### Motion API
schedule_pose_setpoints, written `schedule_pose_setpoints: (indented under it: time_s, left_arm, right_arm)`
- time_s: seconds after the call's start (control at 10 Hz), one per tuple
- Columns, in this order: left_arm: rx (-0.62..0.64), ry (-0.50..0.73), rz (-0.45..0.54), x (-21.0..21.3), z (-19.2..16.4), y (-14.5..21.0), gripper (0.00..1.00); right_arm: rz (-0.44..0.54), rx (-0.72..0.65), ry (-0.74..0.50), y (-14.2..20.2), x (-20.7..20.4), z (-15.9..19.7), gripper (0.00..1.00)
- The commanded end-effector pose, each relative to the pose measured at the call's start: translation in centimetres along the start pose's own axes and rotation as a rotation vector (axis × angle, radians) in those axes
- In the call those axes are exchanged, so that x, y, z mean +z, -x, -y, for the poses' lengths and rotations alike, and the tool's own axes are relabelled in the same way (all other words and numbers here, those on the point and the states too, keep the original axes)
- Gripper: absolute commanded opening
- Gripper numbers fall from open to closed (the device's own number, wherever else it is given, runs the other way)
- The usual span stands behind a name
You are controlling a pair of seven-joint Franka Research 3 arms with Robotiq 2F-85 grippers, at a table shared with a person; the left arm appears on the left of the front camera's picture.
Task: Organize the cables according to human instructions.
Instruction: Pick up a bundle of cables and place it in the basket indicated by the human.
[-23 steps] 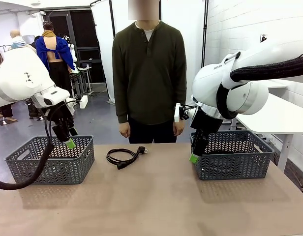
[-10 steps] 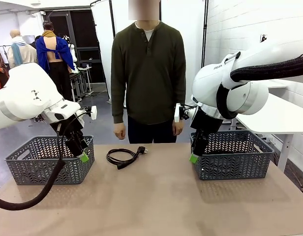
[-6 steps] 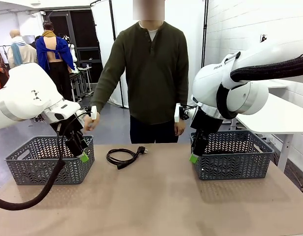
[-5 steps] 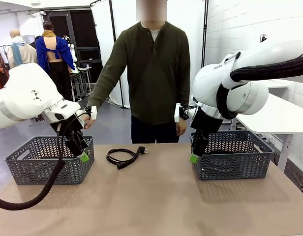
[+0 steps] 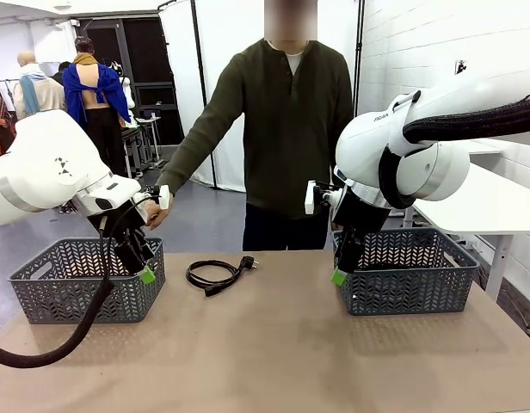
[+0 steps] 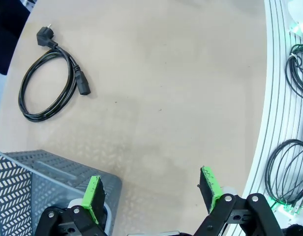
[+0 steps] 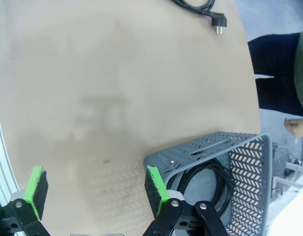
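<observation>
Black coiled cable [image 5: 212, 275] is left loose mid-tabletop [image 5: 274, 344], at 10 o'clock in the left wrist view, while the person's hand [image 5: 153, 212] is stretched toward the left basket [image 5: 84, 280], seemingly indicating it; both arms' fingers are spread, nothing grasped.

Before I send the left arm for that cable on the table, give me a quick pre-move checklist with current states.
1. Left gripper open and holding nothing: ok.
2. Right gripper open and holding nothing, beside the right basket: ok.
3. Cable lies coiled on the table, apart from both baskets: ok.
4. Person's hand extended close to the left arm, above the left basket: not ok.
5. Which basket the person means: cannot tell for sure; the hand is toward the left one.
6. Room in the right basket: ok, one cable inside.
</observation>
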State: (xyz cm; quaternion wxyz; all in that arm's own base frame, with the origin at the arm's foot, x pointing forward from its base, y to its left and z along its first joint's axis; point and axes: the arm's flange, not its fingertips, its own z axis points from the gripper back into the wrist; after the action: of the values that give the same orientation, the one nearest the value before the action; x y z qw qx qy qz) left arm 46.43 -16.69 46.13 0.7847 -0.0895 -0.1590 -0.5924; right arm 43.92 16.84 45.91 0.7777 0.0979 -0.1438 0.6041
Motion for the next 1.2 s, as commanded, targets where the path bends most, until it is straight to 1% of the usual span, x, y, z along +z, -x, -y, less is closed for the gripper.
schedule_pose_setpoints:
  time_s: [0.0, 0.8, 0.9, 1.1]
  left_arm:
    - [-0.004, -0.004, 0.001, 0.2, 0.0, 0.1, 1.0]
    - [0.0, 0.0, 0.0, 0.0, 0.0, 0.0, 1.0]
    - [0.003, 0.0, -0.022, -0.2, -0.5, -0.6, 1.0]
    - [0.008, 0.027, -0.057, -0.6, -2.0, -2.9, 1.0]
  right_arm:
    - [-0.008, 0.002, 0.006, 0.0, 0.0, 0.1, 1.0]
    - [-0.008, 0.002, 0.006, 0.0, 0.0, 0.1, 1.0]
    - [-0.008, 0.002, 0.006, 0.0, 0.0, 0.1, 1.0]
    - [-0.008, 0.002, 0.006, 0.0, 0.0, 0.1, 1.0]
